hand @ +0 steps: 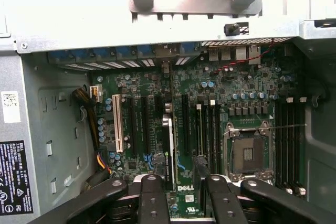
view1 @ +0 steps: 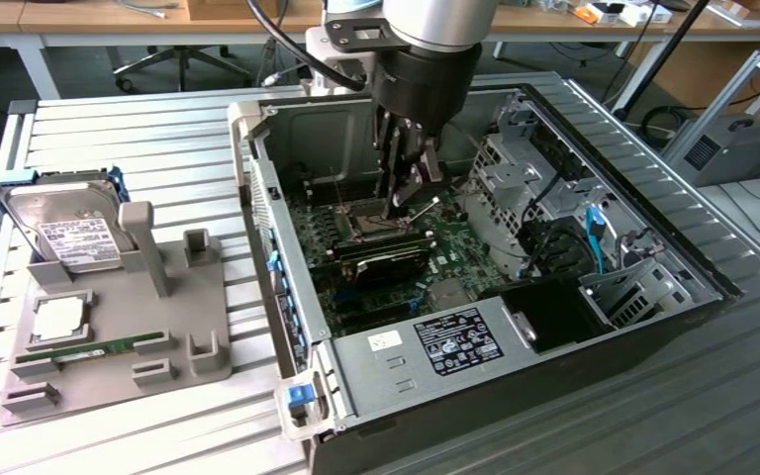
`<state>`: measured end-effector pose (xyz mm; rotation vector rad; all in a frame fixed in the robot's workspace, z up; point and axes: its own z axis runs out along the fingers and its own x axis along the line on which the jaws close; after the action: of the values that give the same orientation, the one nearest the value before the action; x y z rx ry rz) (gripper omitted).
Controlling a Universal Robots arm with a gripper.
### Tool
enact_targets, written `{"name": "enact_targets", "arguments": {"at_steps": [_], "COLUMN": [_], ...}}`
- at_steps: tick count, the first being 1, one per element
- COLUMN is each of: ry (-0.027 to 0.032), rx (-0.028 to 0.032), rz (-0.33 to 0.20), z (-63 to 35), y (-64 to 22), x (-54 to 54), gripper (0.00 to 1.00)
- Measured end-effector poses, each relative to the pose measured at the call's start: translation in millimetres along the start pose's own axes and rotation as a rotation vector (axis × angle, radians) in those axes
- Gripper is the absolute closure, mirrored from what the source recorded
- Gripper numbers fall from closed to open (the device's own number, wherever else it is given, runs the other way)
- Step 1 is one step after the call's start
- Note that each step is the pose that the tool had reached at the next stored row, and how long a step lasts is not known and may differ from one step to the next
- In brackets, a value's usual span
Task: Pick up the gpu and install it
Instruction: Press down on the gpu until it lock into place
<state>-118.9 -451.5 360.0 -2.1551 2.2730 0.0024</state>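
1. Arm pose: one robot arm reaches straight down from above into an open computer case (view1: 697, 287) lying on its side on a slatted metal worktop (view1: 130, 129). Its jaws (view1: 414, 203) hang low inside the case, just above the motherboard (hand: 142, 87).
2. Jaws: in the wrist view the two dark fingers (hand: 153, 200) of the jaws (hand: 184, 179) stand well apart, with nothing clamped between them.
3. Task item: the gpu (hand: 168, 145) stands on its edge in a motherboard slot directly below the jaws, roughly in line with the gap between the fingers. In the exterior view it is a dark card (view1: 383, 262) just beneath and in front of the jaws. Whether a finger touches it cannot be told.
4. Case contents: beside the jaws sits an empty processor socket (hand: 248, 153) in a metal frame. A power supply (view1: 446, 346) fills the corner well away from the jaws, and blue cables (view1: 594, 237) run by the drive bays.
5. Grey holder tray (view1: 155, 336): it sits on the worktop, far from the jaws and outside the case. It holds a silver hard drive (view1: 70, 223) in a blue frame, a square silver chip (view1: 60, 317) and a long green memory stick (view1: 96, 346).
6. Writing: "DELL" (hand: 186, 188) is printed in white on the motherboard, between the fingers. The power supply and the hard drive carry labels too small to read.
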Motion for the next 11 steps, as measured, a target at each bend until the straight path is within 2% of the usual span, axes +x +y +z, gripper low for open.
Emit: {"name": "enact_targets", "arguments": {"at_steps": [7, 8, 9, 10, 11], "ry": [0.0, 0.0, -0.0001, 0.0, 0.0], "rx": [0.0, 0.0, 0.0, 0.0, 0.0], "rz": [0.0, 0.0, 0.0, 0.0, 0.0], "z": [0.0, 0.0, 0.0, 0.0, 0.0], "y": [0.0, 0.0, 0.0, 0.0, 0.0], "x": [0.0, 0.0, 0.0, 0.0, 0.0], "gripper": [0.65, 0.67, 0.73, 0.73, 0.8]}}
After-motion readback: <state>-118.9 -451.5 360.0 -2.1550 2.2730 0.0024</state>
